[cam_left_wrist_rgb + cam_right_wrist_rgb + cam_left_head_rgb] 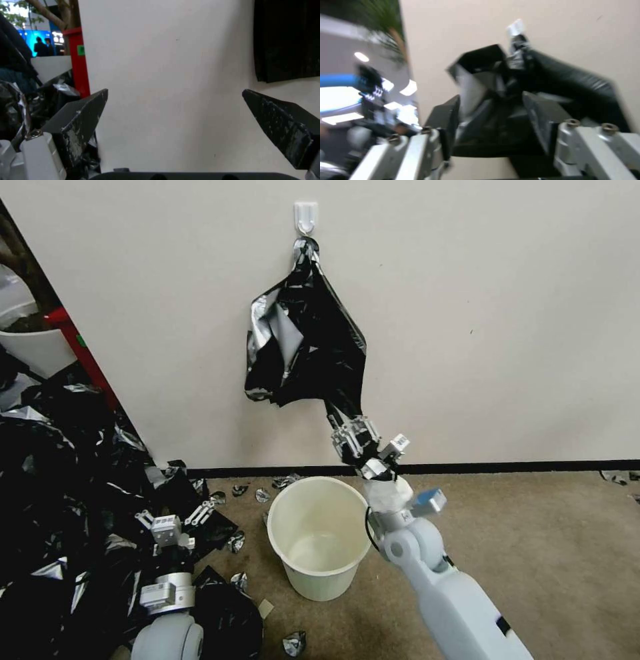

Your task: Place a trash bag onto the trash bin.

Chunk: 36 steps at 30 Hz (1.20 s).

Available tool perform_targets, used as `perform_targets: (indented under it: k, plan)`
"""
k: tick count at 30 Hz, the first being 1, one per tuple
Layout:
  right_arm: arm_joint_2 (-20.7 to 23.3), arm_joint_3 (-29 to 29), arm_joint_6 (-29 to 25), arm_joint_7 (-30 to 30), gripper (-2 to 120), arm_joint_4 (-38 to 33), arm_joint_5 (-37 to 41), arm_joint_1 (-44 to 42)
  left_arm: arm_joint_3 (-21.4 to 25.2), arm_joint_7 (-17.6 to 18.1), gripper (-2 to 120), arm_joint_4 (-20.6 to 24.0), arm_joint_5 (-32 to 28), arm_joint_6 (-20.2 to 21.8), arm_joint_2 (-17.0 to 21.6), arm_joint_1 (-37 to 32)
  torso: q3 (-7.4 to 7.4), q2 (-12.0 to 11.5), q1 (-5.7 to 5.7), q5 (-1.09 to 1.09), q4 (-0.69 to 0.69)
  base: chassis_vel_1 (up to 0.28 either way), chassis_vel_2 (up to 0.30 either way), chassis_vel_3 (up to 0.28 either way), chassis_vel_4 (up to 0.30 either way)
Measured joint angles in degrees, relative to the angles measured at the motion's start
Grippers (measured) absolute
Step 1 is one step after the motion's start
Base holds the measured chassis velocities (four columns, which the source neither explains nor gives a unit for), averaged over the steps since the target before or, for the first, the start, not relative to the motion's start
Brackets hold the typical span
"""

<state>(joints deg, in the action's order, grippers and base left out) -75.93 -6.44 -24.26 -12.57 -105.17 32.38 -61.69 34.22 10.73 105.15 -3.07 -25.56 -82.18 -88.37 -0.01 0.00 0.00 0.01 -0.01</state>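
Bag: trash bag on wall hook; right tool half open near its bottom.
Bin: trash bin unlined.
Left tool: released, idle.

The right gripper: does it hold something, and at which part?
The right gripper holds nothing; it is half open near the trash bag's bottom edge; the bag's top hangs on the wall hook.

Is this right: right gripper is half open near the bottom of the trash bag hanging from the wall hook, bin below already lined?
Not quite. In the head view the trash bin is bare inside, with no liner. The rest holds: the right gripper is half open near the lower end of the trash bag, which hangs from the wall hook, with the bin on the floor below.
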Motion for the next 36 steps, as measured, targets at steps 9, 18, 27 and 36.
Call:
perform_targets:
  k: [9,18,27,36]
  plan:
    - [-2.4,7.9,7.5,17.7,91,3.5,-32.3,13.9,0.0,0.0,100,0.8,0.7,0.8,-0.4,0.1,0.01,0.0,0.00,-0.01,0.03,0.000,0.000,0.000,0.000]
    - [-3.8,16.9,22.9,26.6,100,4.6,-42.2,23.7,1.8,0.2,100,1.4,0.6,1.4,-0.4,-0.5,0.01,0.0,0.00,-0.01,0.02,0.000,0.000,0.000,0.000]
    - [-4.8,21.1,36.1,34.8,99,4.1,-35.3,28.9,1.6,0.5,100,0.8,0.6,1.4,-0.7,-0.1,0.01,0.0,0.00,-0.01,0.01,0.000,0.000,0.000,0.000]
    - [-5.5,21.5,41.8,36.5,84,4.8,-33.4,29.0,1.8,0.9,100,0.7,0.4,1.4,-0.3,0.2,0.01,0.0,0.00,0.00,0.01,0.000,0.000,0.000,0.000]
